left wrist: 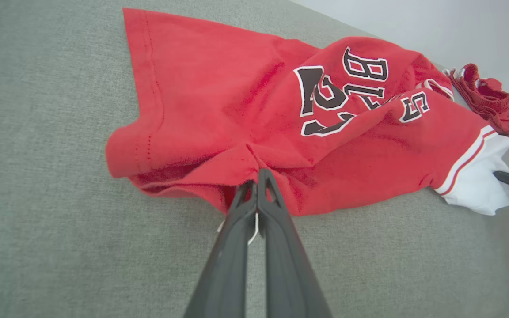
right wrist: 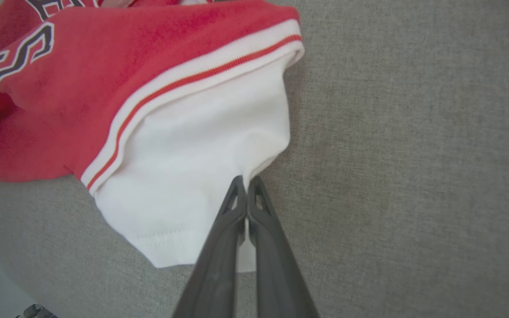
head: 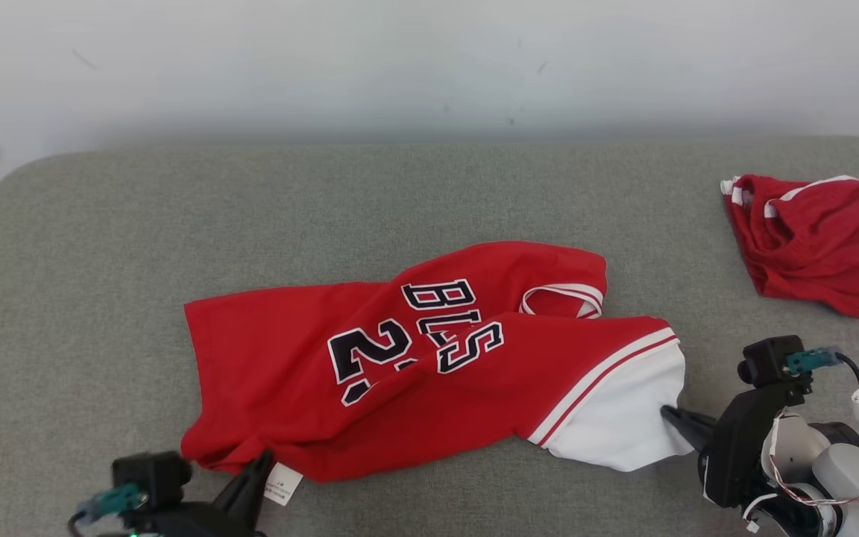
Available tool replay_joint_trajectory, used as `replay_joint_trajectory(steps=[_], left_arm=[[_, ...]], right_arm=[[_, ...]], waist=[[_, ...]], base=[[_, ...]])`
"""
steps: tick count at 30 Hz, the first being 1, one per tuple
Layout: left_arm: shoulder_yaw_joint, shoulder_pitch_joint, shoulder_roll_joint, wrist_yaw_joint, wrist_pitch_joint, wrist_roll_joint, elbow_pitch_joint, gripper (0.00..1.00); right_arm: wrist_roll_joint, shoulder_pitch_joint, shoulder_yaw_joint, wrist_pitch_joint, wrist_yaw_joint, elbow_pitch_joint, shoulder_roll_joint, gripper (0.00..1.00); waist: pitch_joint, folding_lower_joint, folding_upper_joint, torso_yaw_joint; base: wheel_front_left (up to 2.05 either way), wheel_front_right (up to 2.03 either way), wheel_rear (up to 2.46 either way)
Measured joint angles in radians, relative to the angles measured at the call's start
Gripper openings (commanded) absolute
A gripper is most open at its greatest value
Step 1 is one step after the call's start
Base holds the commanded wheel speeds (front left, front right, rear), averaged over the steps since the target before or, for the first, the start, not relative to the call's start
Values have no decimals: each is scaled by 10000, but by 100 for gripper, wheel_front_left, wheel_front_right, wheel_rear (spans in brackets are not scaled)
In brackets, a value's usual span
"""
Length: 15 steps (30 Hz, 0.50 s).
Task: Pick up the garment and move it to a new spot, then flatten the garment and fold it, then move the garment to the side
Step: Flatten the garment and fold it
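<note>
Your left gripper (head: 256, 468) pinches the crumpled jersey (head: 414, 358) at seven o'clock, right gripper (head: 669, 413) at four; flattening, folding remain.

A grey fabric-covered pad (head: 101, 224) with rounded far corners carries everything; its weave is plain and even. Near its right edge, toward the far right corner, lies a crumpled red cloth (head: 817, 242) with white trim along its upper folds, bunched rather than flat. Behind the pad's far edge stands a pale wall (head: 429, 60) with a few small dark marks scattered over it.
</note>
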Motion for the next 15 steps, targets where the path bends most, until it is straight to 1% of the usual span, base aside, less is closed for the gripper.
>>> replay_joint_trajectory(steps=[1, 2, 3, 4, 5, 7, 8, 10, 11, 12, 14, 15], left_arm=[[-50, -37, 27, -171, 117, -79, -111, 0], [-199, -163, 142, -397, 305, -88, -142, 0], [-334, -389, 268, -663, 552, -155, -140, 0], [-385, -720, 345, -984, 826, -495, -132, 0], [-430, -1126, 399, -1081, 1095, -775, -127, 0], [-604, -2080, 644, -1106, 1687, -874, -102, 0], [-573, -2652, 711, -1106, 2002, -1108, -27, 0], [-359, -4057, 652, -1106, 2679, -1883, 295, 0], [-257, -4835, 635, -1106, 2970, -2061, 493, 0], [-132, -5705, 652, -1103, 3168, -2128, 748, 0], [232, -7622, 734, -1093, 3444, -2048, 1304, 0], [568, -8429, 740, -1091, 3336, -1801, 1358, 0]], right_arm=[[90, -6, 31, 188, 31, -92, -33, 0], [238, -35, 96, 453, 134, -182, -77, 0], [407, -103, 132, 727, 186, -238, -86, 0], [533, -266, 217, 1083, 224, -249, -104, 0], [587, -518, 301, 1453, 251, -259, -111, 0], [660, -1268, 426, 2224, 261, -347, -130, 0], [872, -1737, 374, 2566, 261, -382, -111, 0], [1337, -2967, 173, 3340, 259, -303, 84, 0], [1480, -3670, 59, 3674, 207, -171, 217, 0], [1534, -4415, -98, 3902, 40, -35, 330, 0], [1488, -6061, -575, 4013, -445, 439, 514, 0], [1346, -6950, -863, 3881, -663, 621, 577, 0]], waist=[[38, 0, 0, -14], [86, 0, 1, -28], [140, 0, 0, -42], [205, -1, 0, -56], [276, 0, 0, -72], [452, 0, 1, -112], [553, 0, 1, -135], [779, 0, 0, -192], [897, 1, 0, -223], [1021, 1, 1, -258], [1278, 2, 2, -326], [1408, 3, 2, -359]], base=[[0, 0, 0], [0, 0, 0], [0, 0, 0], [0, 0, 0], [0, 0, 0], [0, 0, 0], [0, 0, 0], [0, 0, 0], [0, 0, 0], [0, 0, 0], [0, 0, 0], [0, 0, 0]])
